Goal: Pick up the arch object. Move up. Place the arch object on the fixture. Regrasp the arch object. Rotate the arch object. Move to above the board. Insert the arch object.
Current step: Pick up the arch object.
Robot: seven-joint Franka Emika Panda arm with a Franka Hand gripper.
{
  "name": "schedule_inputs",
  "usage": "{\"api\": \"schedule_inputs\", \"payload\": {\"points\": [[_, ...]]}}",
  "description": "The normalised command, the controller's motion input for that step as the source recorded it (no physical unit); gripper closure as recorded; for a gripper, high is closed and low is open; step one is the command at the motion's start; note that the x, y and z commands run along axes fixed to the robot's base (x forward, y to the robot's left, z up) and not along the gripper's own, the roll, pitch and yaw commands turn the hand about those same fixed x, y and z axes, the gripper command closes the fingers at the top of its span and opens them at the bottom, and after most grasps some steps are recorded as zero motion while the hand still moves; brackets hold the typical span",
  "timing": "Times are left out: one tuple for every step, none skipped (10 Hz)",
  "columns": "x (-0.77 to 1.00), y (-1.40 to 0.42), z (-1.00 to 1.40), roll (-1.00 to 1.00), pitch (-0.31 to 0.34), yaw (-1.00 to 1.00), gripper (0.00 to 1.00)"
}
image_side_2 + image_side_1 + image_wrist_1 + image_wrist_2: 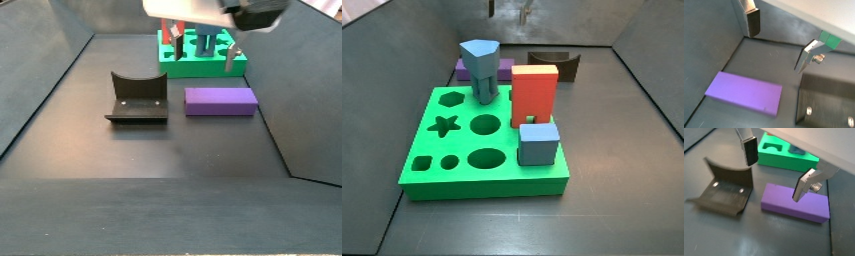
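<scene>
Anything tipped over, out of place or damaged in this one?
Nothing stands out. The arch object lies flat on the floor beside the fixture, apart from it. The gripper hangs open above the arch object, holding nothing. Pieces in the board stand upright.

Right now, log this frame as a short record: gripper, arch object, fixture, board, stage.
gripper: open, empty, raised above the floor over the arch object
arch object: purple block lying flat on the floor, ungrasped
fixture: beside the arch object, nothing on it
board: green slab with a blue-grey column, red block and small blue block standing in it
stage: pick-up not yet done
</scene>
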Motion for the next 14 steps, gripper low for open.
{"api": "schedule_inputs", "payload": {"points": [[0.00, -0.16, -0.33, -0.08, -0.131, -0.93, 0.00], [0.00, -0.15, -0.31, -0.08, -0.127, -0.93, 0.00], [0.00, -0.07, -0.33, -0.09, -0.123, -1.00, 0.00], [0.00, -0.05, -0.36, -0.07, -0.099, -1.00, 0.00], [0.00, -0.05, -0.36, -0.07, -0.099, -1.00, 0.00], [0.00, -0.05, -0.35, -0.07, -0.090, -1.00, 0.00], [0.00, -0.05, -0.33, -0.09, -0.067, -0.99, 0.00], [0.00, -0.06, -0.33, -0.10, -0.080, -0.97, 0.00], [0.00, -0.06, -0.33, -0.10, -0.074, -0.97, 0.00], [0.00, -0.05, -0.33, -0.11, -0.074, -0.97, 0.00], [0.00, -0.06, -0.33, -0.11, -0.074, -0.97, 0.00], [0.00, -0.06, -0.32, -0.10, -0.070, -0.97, 0.00], [0.00, -0.06, -0.33, -0.11, -0.071, -0.96, 0.00], [0.00, -0.09, -0.33, -0.10, -0.071, -0.94, 0.00]]}}
